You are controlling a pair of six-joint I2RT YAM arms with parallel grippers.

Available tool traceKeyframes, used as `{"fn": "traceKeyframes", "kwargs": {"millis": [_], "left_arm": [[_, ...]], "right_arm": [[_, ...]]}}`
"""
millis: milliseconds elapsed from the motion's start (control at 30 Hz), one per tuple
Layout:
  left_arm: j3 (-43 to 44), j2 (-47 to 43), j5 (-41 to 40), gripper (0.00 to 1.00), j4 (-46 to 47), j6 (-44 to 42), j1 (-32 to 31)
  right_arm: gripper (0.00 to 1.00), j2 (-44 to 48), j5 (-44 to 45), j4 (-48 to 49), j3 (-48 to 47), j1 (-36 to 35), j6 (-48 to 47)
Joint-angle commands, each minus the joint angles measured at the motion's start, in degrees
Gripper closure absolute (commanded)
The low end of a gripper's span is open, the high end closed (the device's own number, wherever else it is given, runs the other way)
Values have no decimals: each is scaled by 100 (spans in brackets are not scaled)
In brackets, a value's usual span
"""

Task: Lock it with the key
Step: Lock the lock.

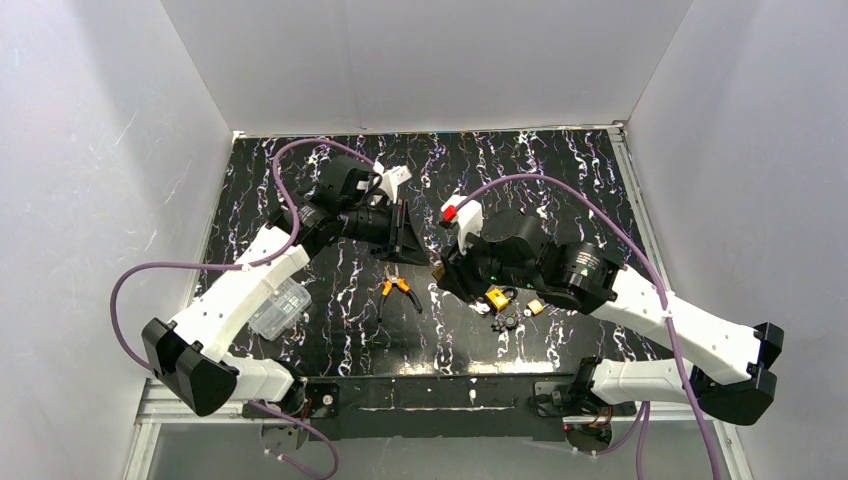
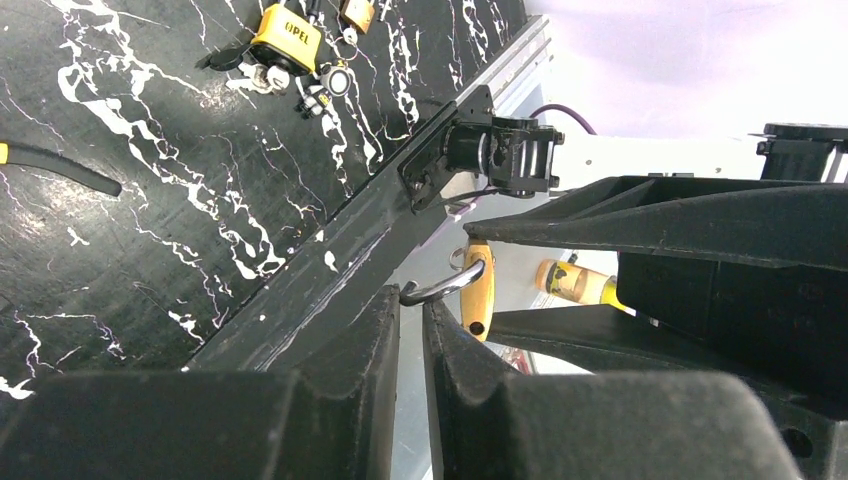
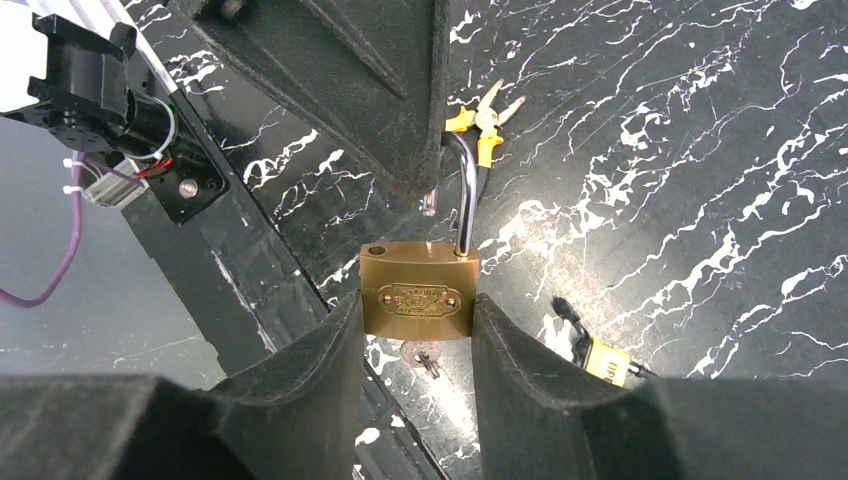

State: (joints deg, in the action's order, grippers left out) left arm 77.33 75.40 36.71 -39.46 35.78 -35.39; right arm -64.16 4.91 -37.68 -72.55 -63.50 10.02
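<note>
My right gripper [image 3: 418,318] is shut on a brass padlock [image 3: 418,290] and holds it by its sides above the table. The steel shackle [image 3: 466,195] is up, with one leg out of the body. A key [image 3: 418,356] sticks out of the padlock's underside. My left gripper [image 2: 412,305] is slightly open at the shackle's free end [image 2: 445,287]. Its dark fingers [image 3: 350,80] hang over the padlock in the right wrist view. In the top view the two grippers meet at mid-table [image 1: 425,255], and the padlock is hidden between them.
Orange-handled pliers [image 1: 398,290] lie left of the grippers. A yellow OPEL padlock [image 1: 496,298], a key ring and a small brass padlock [image 1: 536,307] lie near the right arm. A clear plastic box [image 1: 278,308] sits at the left. The black front rail [image 2: 330,260] runs along the near edge.
</note>
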Motion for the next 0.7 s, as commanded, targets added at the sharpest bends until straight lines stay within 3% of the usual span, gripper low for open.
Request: {"fn": "traceKeyframes", "kwargs": {"millis": [0,33,133,233,400,667], "left_arm": [[-43,2,364,90,168,-27,-13],[-41,-9,423,89,181,-82,-24],[-24,-147,489,70,195,-390,-44],[-34,-337,499,59,193,-672,-43],[-22,-509,665,64,199,-850,-49],[132,-929,793,59,135,-1381,-48]], "right_arm": [[98,106,-268,329,-213,-49,-116],[97,122,-348,342,-208,-49,-117],[97,157,-598,301,-231,-39,-133],[97,208,-982,263,-280,2,-132],[97,255,-1225,167,-437,37,-105],[97,370,-1720,97,-665,71,-13]]}}
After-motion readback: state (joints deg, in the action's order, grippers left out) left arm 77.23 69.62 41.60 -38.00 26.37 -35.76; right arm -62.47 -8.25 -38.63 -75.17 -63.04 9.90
